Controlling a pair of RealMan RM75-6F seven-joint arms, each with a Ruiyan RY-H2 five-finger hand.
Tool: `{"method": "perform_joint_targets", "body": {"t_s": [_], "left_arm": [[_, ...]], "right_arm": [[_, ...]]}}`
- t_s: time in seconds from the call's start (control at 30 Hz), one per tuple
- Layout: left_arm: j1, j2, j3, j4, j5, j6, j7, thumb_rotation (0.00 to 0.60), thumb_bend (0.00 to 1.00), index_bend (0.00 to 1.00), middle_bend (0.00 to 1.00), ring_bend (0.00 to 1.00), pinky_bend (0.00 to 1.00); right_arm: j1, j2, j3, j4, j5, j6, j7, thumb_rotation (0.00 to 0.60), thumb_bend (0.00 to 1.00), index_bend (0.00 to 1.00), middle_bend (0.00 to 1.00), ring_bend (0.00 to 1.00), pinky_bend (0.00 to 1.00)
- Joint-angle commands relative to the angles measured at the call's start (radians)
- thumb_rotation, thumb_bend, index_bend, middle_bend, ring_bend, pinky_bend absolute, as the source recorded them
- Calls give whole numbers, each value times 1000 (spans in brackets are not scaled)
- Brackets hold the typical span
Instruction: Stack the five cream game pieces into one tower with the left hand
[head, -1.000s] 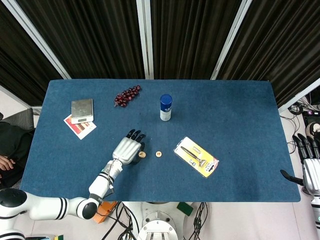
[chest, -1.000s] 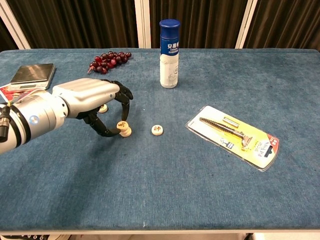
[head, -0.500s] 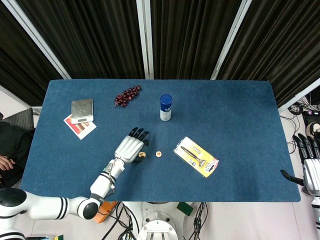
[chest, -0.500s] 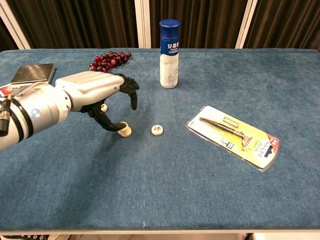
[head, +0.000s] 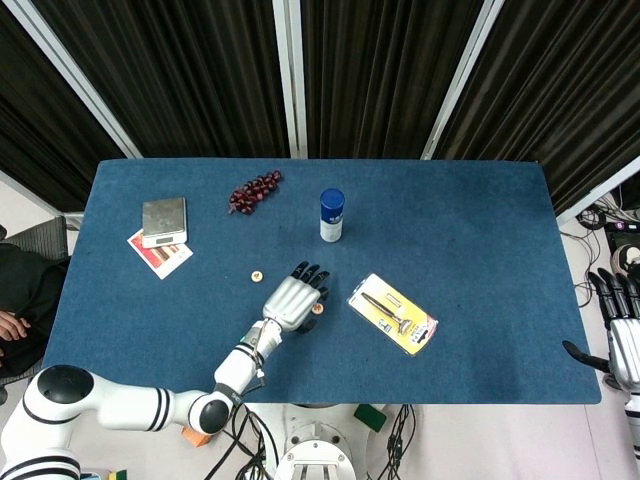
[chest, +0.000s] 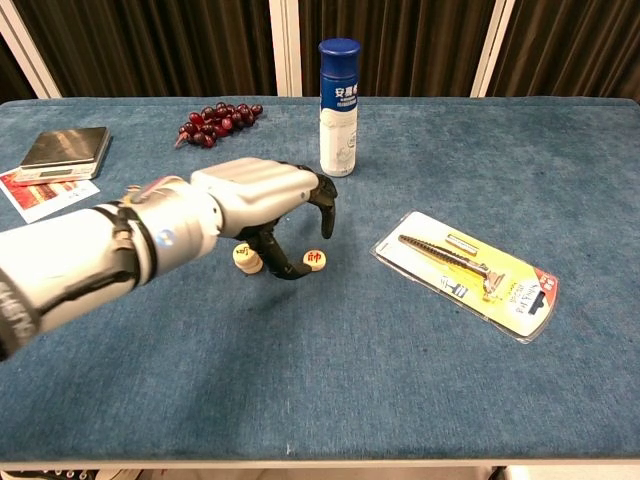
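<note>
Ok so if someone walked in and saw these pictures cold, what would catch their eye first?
Probably the silver left hand hanging low over the middle of the blue table, its dark fingers curled down beside a cream game piece, with a short stack of pieces just left of it. Next, the blue-capped white bottle standing upright further back, and the yellow-carded razor pack lying flat to the right.

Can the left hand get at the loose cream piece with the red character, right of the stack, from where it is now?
Probably yes. The left hand is arched over that piece, fingers spread, holding nothing, and nothing lies between them; the stack sits clear beside it.
</note>
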Motion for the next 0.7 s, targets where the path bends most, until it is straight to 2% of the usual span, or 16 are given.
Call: {"method": "perform_joint_targets", "body": {"t_s": [0.03,0.17,0.7], "left_arm": [[-16,-23,-9,28,-26,3,18,600,311,374,76,0,1],[-25,-35,-10,50,-48,8,28,600,313,409,77,0,1],[-32,-66,3,110,-48,9,6,600,313,439,77,0,1]], "right_arm": [[-1,-1,0,5,3,-1,6,600,175,0,99,0,60],[0,-3,1,14,5,-4,14,600,175,0,99,0,60],[1,-6,2,26,8,-9,24,600,174,0,99,0,60]]}}
